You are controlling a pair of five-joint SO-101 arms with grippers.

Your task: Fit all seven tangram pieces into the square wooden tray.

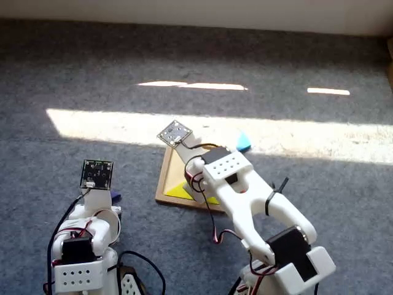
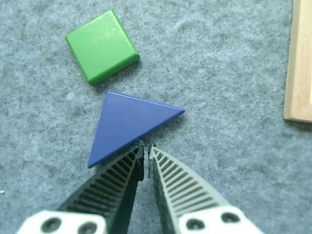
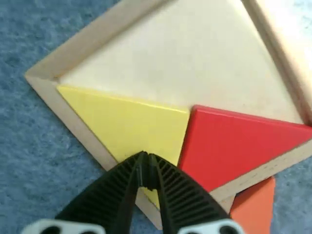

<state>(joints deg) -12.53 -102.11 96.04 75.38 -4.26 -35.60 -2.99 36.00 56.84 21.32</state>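
The square wooden tray (image 3: 195, 58) holds a yellow triangle (image 3: 129, 124) and a red triangle (image 3: 234, 141) side by side along two adjoining walls. My right gripper (image 3: 146, 163) hangs shut just above the yellow triangle's corner near the tray rim. An orange piece (image 3: 252, 207) lies outside, against the rim. On the carpet, my left gripper (image 2: 146, 148) is shut, its tips at the long edge of a dark blue triangle (image 2: 129, 124). A green square (image 2: 102, 46) lies just beyond that triangle. A light blue piece (image 1: 244, 142) sits past the tray's far corner.
The grey carpet is the working surface. In the high view the right arm (image 1: 245, 196) stretches over the tray (image 1: 164, 184), covering most of it. A tray edge (image 2: 298, 63) lies to one side of the left gripper. A bright sunlit band crosses the carpet behind.
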